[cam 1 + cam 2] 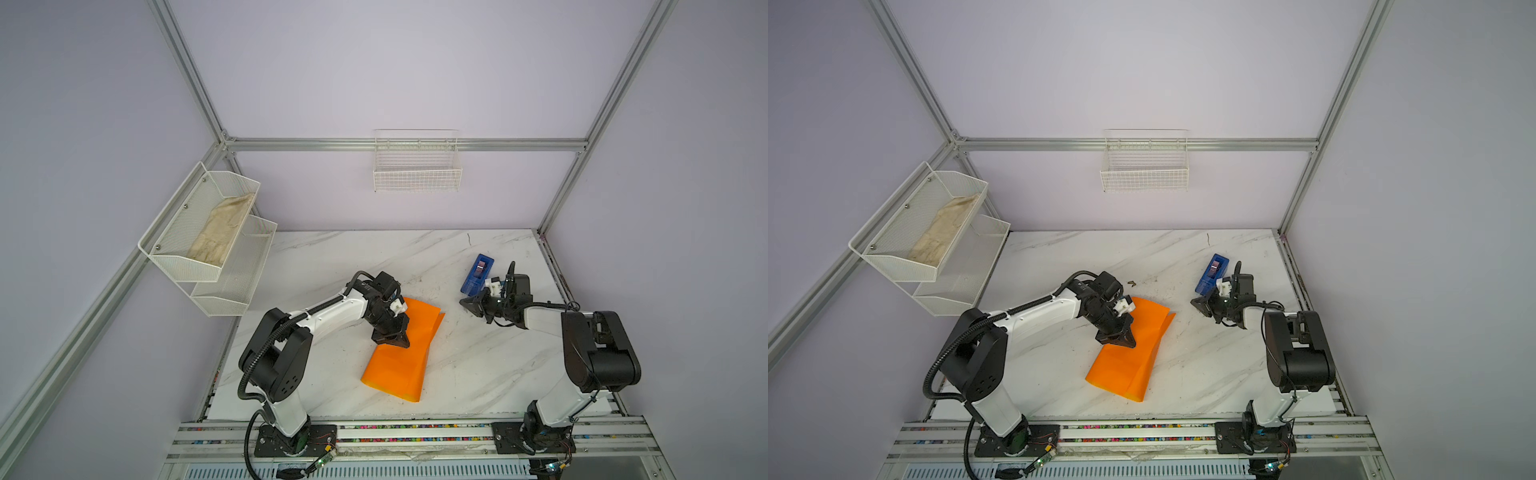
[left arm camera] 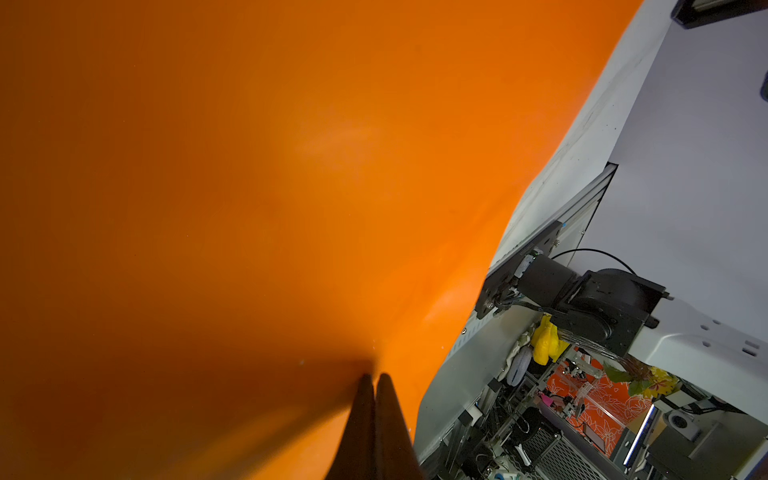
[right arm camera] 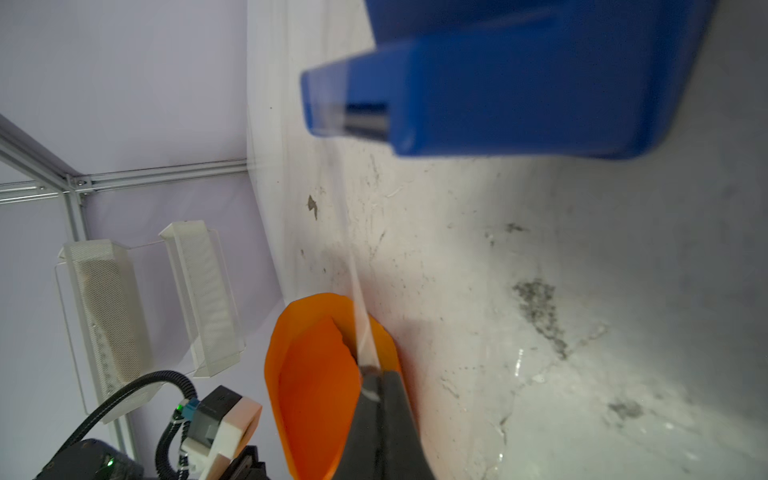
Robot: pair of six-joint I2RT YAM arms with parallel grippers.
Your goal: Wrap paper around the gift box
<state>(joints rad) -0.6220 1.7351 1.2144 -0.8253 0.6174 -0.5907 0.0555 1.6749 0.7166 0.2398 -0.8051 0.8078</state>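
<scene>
Marble tabletop [image 1: 332, 257], lilac walls. Orange paper [image 1: 399, 365] lies mid-table, folded over itself. The gift box is not visible, presumably under the fold.

On the fold, left gripper [image 1: 401, 341]: jaws together, tips pressed to the sheet. A true pinch cannot be confirmed. Further right, right gripper [image 1: 464, 301]: closed on a clear tape strip [image 3: 358, 291] running to the blue dispenser [image 1: 478, 274].

Judgement: the paper is light, springy and crease-prone, best taken at a free edge.

Wall mesh shelf [image 1: 183, 266]: beige cloth [image 1: 224, 232] in the upper tier. Wire basket [image 1: 417, 180]: nothing seen inside.
</scene>
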